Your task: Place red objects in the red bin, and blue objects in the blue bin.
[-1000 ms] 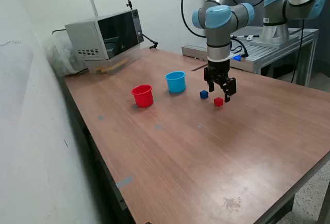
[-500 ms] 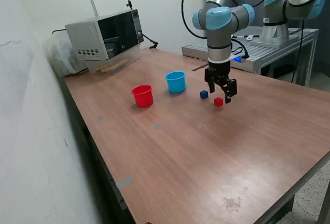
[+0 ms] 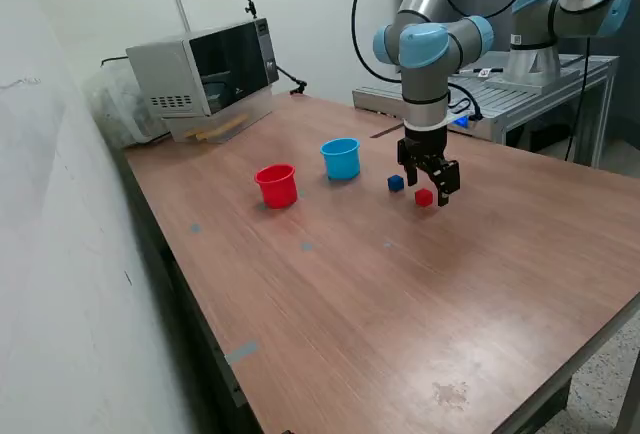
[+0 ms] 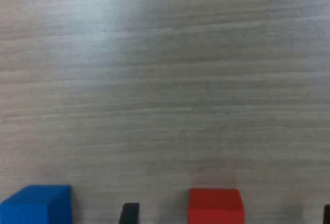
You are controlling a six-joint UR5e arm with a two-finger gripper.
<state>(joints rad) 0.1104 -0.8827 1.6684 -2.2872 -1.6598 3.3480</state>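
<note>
Between the spread jaws of the gripper (image 3: pixel 430 189), the small solid red cube (image 3: pixel 424 197) sits off-centre; it could be knocked aside by a fingertip (image 4: pixel 129 213).

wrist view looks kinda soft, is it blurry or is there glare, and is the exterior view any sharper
The wrist view is soft overall: the wood grain of the table is smeared, and a pale washed-out sheen lies across part of it; the red cube and blue cube are cut off at the frame edge. The exterior view is sharper, evenly lit, with soft shadows under the red cup and pincer.
</note>
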